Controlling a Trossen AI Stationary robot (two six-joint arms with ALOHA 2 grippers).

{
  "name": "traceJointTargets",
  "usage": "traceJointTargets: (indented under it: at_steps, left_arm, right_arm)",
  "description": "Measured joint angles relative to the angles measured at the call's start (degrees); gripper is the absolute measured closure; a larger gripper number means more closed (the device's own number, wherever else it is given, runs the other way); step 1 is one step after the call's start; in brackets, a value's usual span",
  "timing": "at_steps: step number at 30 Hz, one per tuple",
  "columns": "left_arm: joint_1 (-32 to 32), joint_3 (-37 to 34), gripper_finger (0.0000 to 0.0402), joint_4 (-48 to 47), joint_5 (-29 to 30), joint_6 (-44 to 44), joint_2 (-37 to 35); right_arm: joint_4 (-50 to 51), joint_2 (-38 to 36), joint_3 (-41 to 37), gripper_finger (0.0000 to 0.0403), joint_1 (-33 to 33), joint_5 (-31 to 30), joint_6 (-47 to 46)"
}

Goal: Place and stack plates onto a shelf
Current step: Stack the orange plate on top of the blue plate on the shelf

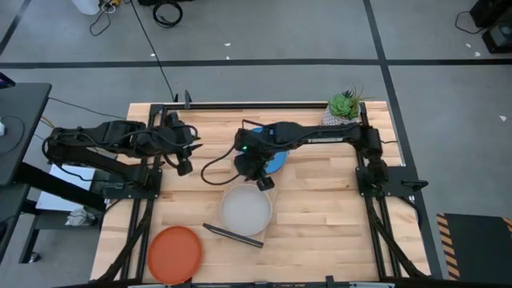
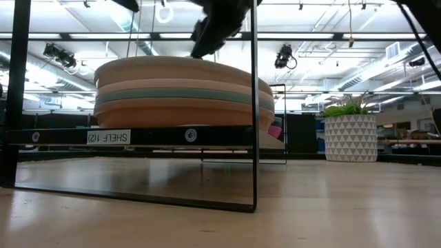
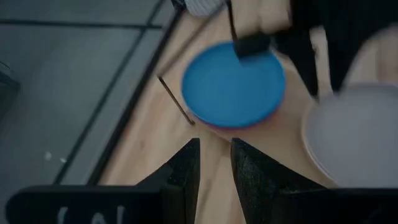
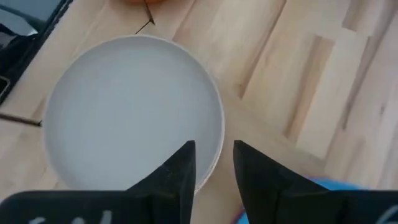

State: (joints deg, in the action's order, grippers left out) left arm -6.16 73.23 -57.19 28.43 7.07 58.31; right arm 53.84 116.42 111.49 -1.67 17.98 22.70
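Observation:
A grey plate (image 1: 245, 211) lies on top of a stack of several plates (image 2: 179, 96) on the shelf (image 2: 131, 136). The shelf's black wire frame (image 1: 232, 234) shows at the stack's near side. My right gripper (image 1: 264, 182) is at the grey plate's far right rim, partly open. A blue plate (image 1: 277, 164) lies on a magenta plate (image 3: 231, 127) on the shelf, just beyond the stack and partly under my right arm. An orange-red plate (image 1: 174, 254) lies at the near edge. My left gripper (image 1: 184, 166) waits partly open and empty at the left. My right gripper is above the grey plate's rim (image 4: 217, 158), on the side toward the blue plate, one finger (image 4: 183, 171) over the plate's inside and one (image 4: 252, 177) outside. The fingers come from above, slanting down. The plate lies level on the stack.
A potted plant (image 1: 344, 108) in a white patterned pot stands at the far right corner. A thin black wire (image 3: 176, 99) lies beside the blue plate. Bare wooden tabletop (image 1: 328, 216) lies right of the stack.

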Motion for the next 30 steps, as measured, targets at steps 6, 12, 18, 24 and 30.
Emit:
traceJointTargets:
  at_steps: [6, 12, 18, 24, 30]
  left_arm:
    - [-2.44, -5.04, 0.0304, -2.42, -4.92, 6.16, -0.03]
    - [-6.99, -16.70, 0.0304, -2.70, -12.50, 16.21, 0.04]
    - [-12.37, -26.56, 0.0304, 3.89, -19.46, 31.53, 0.03]
    - [-18.79, -33.43, 0.0304, 17.91, -24.08, 41.35, 0.16]
    - [-26.85, -38.20, 0.0304, 26.37, -25.74, 53.22, 0.32]
  right_arm:
    - [-1.53, -6.81, -9.02, 0.0299, 0.89, -0.48, -2.93]
    - [-16.92, -16.87, -29.63, 0.0311, 3.55, -5.81, -6.10]
    - [-29.28, -23.99, -44.10, 0.0311, 7.70, -8.80, -6.86]
    - [-32.24, -27.31, -49.67, 0.0312, 11.56, -14.38, -6.69]
    - [-34.00, -30.19, -53.72, 0.0312, 11.88, -15.67, -6.05]
